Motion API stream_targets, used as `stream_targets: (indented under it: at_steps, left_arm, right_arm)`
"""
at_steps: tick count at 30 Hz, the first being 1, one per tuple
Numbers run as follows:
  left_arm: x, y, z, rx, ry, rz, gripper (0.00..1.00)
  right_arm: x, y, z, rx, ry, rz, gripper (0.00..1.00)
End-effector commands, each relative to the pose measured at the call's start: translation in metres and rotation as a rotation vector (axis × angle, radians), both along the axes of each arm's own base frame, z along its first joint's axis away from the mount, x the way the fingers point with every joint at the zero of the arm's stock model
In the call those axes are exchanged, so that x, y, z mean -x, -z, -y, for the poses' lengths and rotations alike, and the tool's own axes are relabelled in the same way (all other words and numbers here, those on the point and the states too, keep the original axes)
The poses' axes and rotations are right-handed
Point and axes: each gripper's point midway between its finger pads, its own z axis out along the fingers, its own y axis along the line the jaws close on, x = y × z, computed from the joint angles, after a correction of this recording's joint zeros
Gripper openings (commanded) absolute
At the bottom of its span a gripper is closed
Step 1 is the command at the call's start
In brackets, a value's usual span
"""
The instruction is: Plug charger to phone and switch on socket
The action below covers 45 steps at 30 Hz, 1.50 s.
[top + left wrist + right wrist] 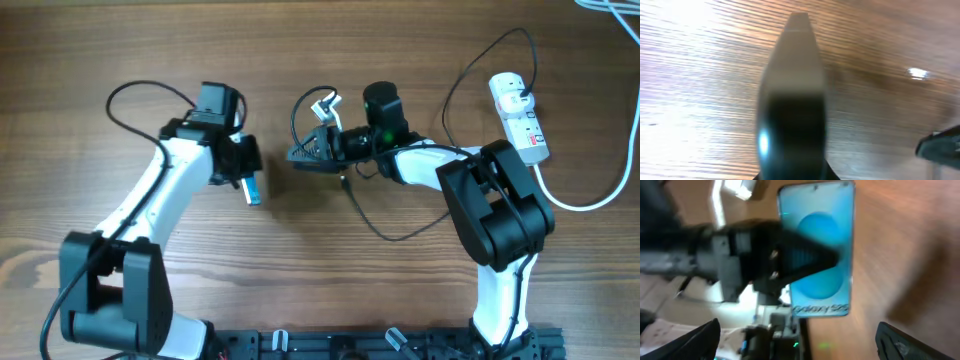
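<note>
My left gripper point(246, 172) is shut on the phone point(252, 190), which it holds on edge just above the table. In the right wrist view the phone's point(825, 230) teal screen and dark lettering face the camera, with the left gripper's fingers point(800, 257) clamped across it. My right gripper point(298, 155) stands wide open a short way right of the phone, with nothing between its fingers point(910, 340). The charger's black cable point(400, 232) trails from under the right wrist to its white adapter point(522, 98) on the socket point(530, 135). I cannot make out the plug tip.
A thick white cord point(590, 200) curves from the socket to the right table edge. More white cords point(612, 15) cross the far right corner. Both arm bases stand at the front edge. A thin black loop point(298, 110) rises behind the right gripper.
</note>
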Motion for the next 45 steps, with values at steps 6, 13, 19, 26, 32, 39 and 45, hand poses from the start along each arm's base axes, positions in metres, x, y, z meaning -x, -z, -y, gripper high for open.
stream_targets:
  at_steps: [6, 13, 19, 26, 32, 39, 45]
  left_arm:
    - [0.014, 0.025, -0.001, -0.143, -0.060, -0.079, 0.04]
    - [0.017, 0.049, 0.005, -0.127, -0.066, -0.136, 0.04]
    - [0.016, 0.049, 0.006, -0.123, -0.067, -0.136, 0.23]
    - [0.011, 0.049, -0.001, -0.026, -0.122, -0.151, 0.22]
    - [0.011, 0.047, 0.001, 0.034, -0.133, -0.165, 0.22]
    - [0.004, 0.032, 0.003, 0.045, -0.131, -0.159, 0.16]
    - [0.004, 0.031, 0.007, 0.065, -0.127, -0.162, 0.04]
  right_arm:
    - [-0.036, 0.050, 0.028, 0.262, 0.203, 0.131, 1.00]
    - [-0.041, 0.066, 0.042, 0.346, 0.238, 0.145, 1.00]
    - [-0.042, 0.070, 0.044, 0.369, 0.246, 0.144, 1.00]
    - [-0.042, 0.071, 0.045, 0.371, 0.245, 0.146, 1.00]
    - [-0.041, 0.071, 0.045, 0.371, 0.245, 0.145, 1.00]
    - [-0.041, 0.071, 0.045, 0.371, 0.245, 0.145, 1.00]
    - [-0.042, 0.068, 0.043, 0.358, 0.241, 0.158, 1.00]
